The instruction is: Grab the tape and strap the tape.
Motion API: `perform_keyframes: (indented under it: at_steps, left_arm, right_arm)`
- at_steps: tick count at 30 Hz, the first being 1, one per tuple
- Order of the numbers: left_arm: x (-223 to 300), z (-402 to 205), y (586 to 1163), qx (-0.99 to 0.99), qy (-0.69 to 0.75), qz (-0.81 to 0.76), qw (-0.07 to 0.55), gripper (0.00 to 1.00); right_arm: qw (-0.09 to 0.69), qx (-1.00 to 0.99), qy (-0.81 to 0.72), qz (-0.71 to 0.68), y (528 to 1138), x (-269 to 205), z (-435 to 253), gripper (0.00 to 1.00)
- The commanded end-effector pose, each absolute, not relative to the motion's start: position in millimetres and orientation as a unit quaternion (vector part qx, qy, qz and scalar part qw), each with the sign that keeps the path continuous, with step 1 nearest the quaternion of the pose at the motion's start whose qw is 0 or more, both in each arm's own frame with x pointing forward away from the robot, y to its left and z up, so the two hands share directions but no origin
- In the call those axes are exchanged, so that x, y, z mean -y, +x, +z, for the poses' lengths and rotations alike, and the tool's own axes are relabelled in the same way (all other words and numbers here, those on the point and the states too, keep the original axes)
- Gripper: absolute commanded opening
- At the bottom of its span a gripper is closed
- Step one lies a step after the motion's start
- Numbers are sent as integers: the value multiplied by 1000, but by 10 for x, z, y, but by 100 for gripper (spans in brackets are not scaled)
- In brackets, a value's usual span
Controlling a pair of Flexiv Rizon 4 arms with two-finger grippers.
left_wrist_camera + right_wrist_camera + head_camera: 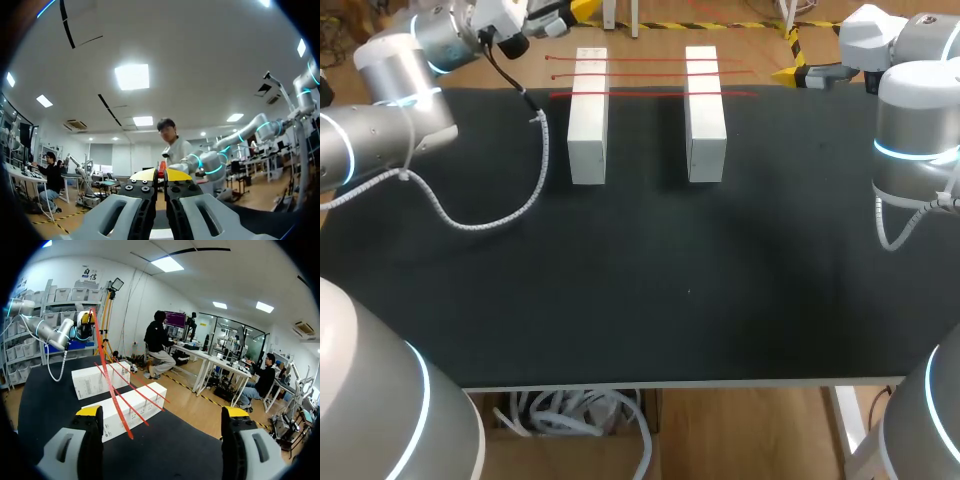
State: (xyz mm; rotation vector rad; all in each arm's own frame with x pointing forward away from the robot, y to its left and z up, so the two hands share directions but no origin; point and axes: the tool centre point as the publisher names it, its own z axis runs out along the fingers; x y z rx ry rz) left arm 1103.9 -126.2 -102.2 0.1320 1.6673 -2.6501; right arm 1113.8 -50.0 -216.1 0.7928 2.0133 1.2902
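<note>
Near the far edge of the black counter [650,300]: a pair of white boxes [588,140], lying parallel with a gap between them. Across both box tops, three thin lines of red tape [650,95], each running from one box to the other and spanning the gap. Too thin in the head view to tell which lines rest on the tops.

Beyond the boxes on their left side, past the counter's far edge: the left arm [390,110]. Left jaws pressed together, yellow fingertips [175,175] all but meeting, clamped on a red end of the tape [161,167] that pokes up between them. From the right wrist, a long strip of the tape [112,390] slants from those jaws down over the boxes [85,382], with three shorter strips lying across the box tops beside it.

To the right of the boxes, by the far corner: the right arm [915,130]. Right jaws spread wide, yellow fingertips [90,411] well apart and closed on nothing, pointed along the counter [45,405] toward the boxes, apart from boxes and tape alike.

Left of the boxes: a grey cable [490,220], hanging from the left arm and looping down onto the counter.
</note>
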Motion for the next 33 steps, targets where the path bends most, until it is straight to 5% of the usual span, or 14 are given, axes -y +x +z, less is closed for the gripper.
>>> perform_keyframes:
  at_steps: [1,27,33]
  left_arm:
    - [1270,-1014,11021,-534,39,-845,3,0]
    - [1262,-1021,11003,-536,34,-843,2,0]
    - [1262,-1021,11003,-536,34,-843,2,0]
  right_arm:
    - [306,-761,300,488,11138,500,-2161,100]
    - [306,-761,300,488,11138,500,-2161,100]
    - [151,-689,425,568,11001,362,-2057,100]
